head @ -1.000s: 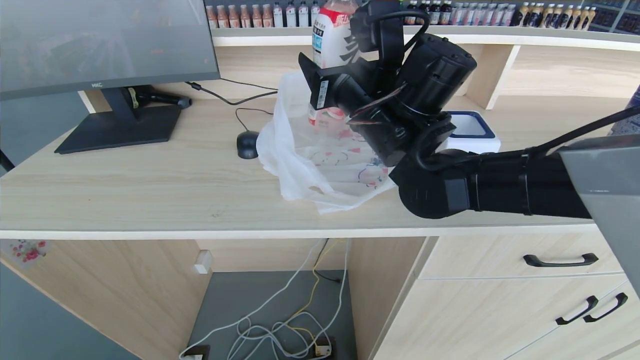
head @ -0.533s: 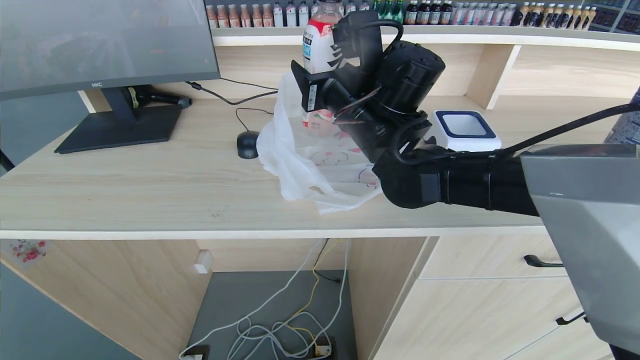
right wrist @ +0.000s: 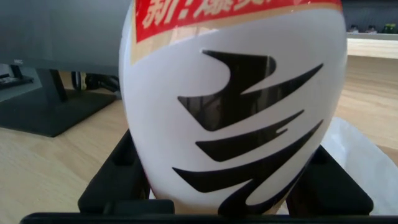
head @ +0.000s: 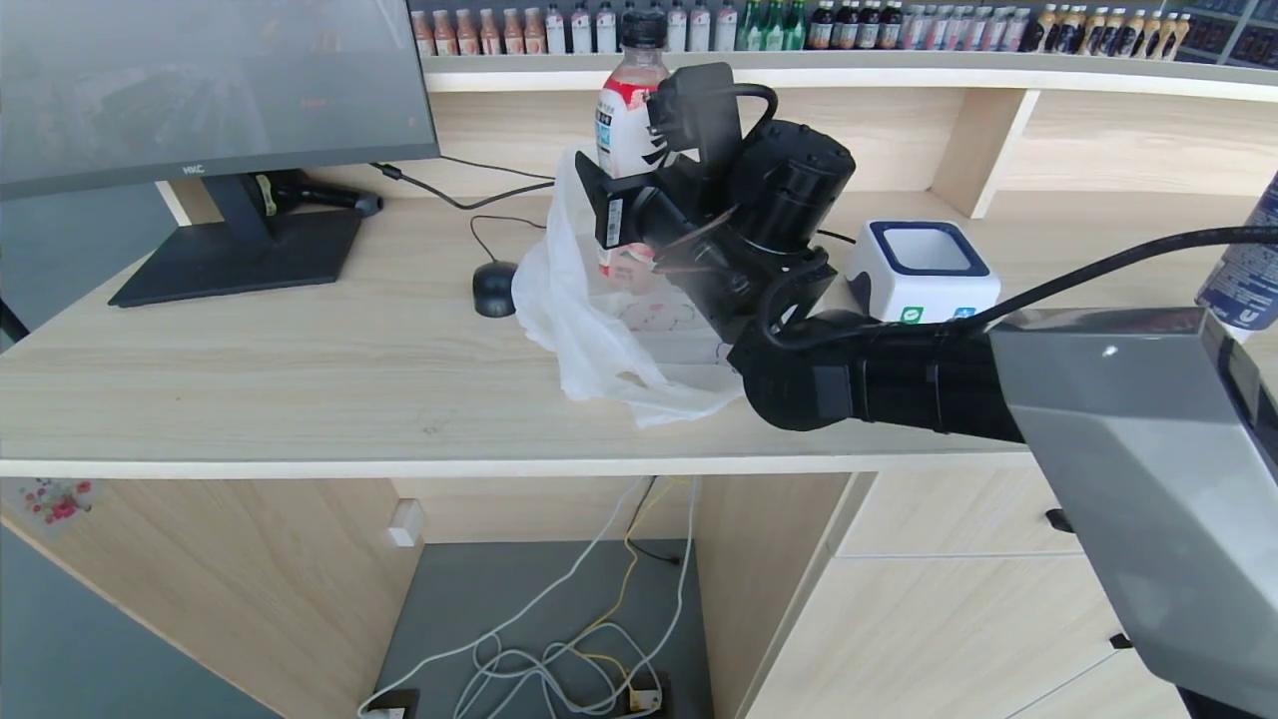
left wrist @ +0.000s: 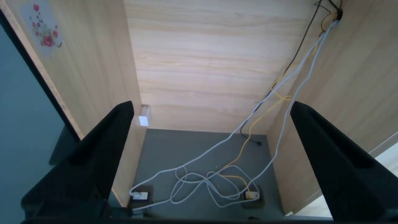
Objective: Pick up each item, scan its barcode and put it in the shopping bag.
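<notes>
My right gripper [head: 647, 175] is shut on a pink drink bottle [head: 624, 120] with a black cap and a white and red label. It holds the bottle upright over the white shopping bag [head: 599, 340] on the counter. The bottle's base shows through the thin plastic at the bag's mouth. In the right wrist view the bottle [right wrist: 236, 112] sits between the black fingers [right wrist: 118, 180], with the bag [right wrist: 367, 143] behind it. My left gripper [left wrist: 211, 168] is open below the counter, facing the cables on the floor.
A white scanner [head: 921, 268] with a blue rim stands right of the bag. A black mouse [head: 494, 288] and a monitor [head: 200, 90] are to its left. Another bottle [head: 1243, 265] shows at the right edge. A shelf [head: 998, 70] of bottles runs behind.
The right arm has carried the bottle left and farther away, lowering it to the bag's mouth. The scanner, hidden behind the arm before, is now uncovered.
</notes>
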